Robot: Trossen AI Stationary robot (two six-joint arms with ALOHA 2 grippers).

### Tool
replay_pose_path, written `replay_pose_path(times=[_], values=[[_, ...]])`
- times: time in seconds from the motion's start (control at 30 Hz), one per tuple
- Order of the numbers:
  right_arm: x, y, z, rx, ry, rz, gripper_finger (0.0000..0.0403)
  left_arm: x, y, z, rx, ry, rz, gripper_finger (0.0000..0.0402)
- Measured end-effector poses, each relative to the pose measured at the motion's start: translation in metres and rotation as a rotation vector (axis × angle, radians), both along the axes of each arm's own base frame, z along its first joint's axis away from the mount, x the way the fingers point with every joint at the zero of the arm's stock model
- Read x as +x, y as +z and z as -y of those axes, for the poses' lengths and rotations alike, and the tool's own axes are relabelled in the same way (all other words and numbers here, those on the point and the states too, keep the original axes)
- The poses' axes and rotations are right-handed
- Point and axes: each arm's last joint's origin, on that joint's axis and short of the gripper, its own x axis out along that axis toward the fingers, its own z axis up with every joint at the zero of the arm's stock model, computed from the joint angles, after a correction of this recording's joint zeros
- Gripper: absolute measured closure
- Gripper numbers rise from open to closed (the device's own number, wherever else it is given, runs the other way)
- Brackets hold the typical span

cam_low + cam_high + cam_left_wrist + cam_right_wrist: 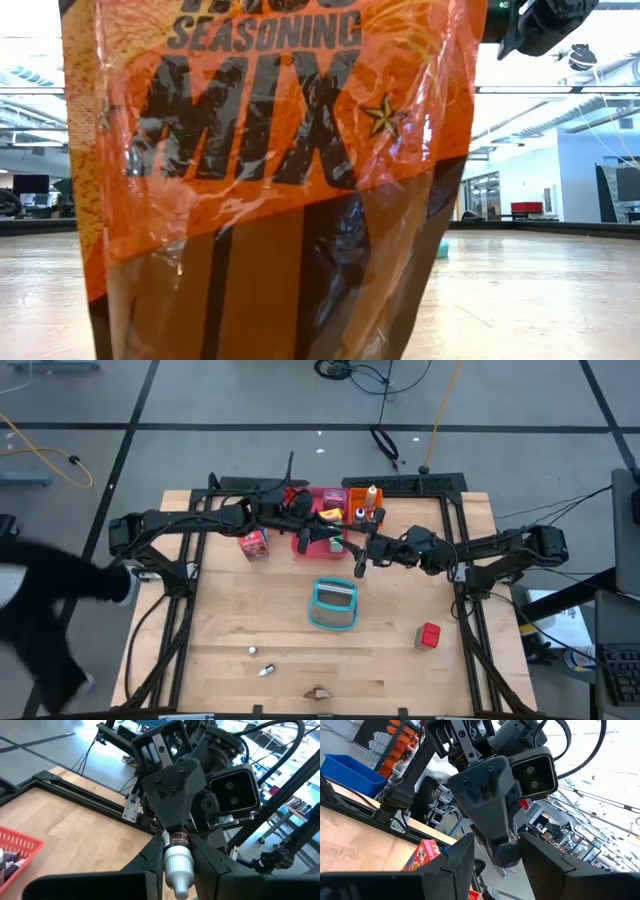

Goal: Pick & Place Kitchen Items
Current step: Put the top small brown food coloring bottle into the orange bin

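We see a wooden worktop [230, 610] with both dark arms reaching in from its side edges and meeting nose to nose above its far middle. At the left of the high view a person in dark clothing [40, 610] stands beside the worktop.

A teal basket [333, 605] sits at the worktop's centre. A pink tray and an orange tray lie side by side near the far edge. An orange seasoning-mix packet [270, 130] stands at the near edge and fills the low view. A red-blue carton [253, 543] lies just left of the trays. A red cube [429, 635] rests towards the near right corner, and a whitish bottle [373, 498] stands in the right-hand tray.

The left gripper [176, 880] is clamped on a small silver-capped bottle [177, 852], held clear of the wood. The right gripper [495, 865] faces it head on, its claw standing wide either side of the left gripper's tip. Two tiny caps [253, 650] lie near the front left.
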Motion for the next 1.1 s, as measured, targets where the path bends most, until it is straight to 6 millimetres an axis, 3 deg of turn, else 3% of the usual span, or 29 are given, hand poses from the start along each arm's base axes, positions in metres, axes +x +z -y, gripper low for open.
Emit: replay_pose_path(times=[0.27, 0.53, 1.1], values=[[0.0, 0.0, 0.0001, 0.002, -0.005, 0.0, 0.0276, 0.0012, 0.0018, 0.0038, 0.002, -0.013, 0.018, 0.0339], [0.0, -0.0003, 0.0002, 0.008, -0.004, -0.002, 0.0338, 0.0009, 0.0002, 0.0035, -0.001, -0.017, 0.002, 0.0339], [-0.0002, -0.0002, 0.0009, 0.036, -0.025, 0.005, 0.0342, 0.0005, 0.0, 0.0016, 0.017, -0.01, 0.004, 0.0338]])
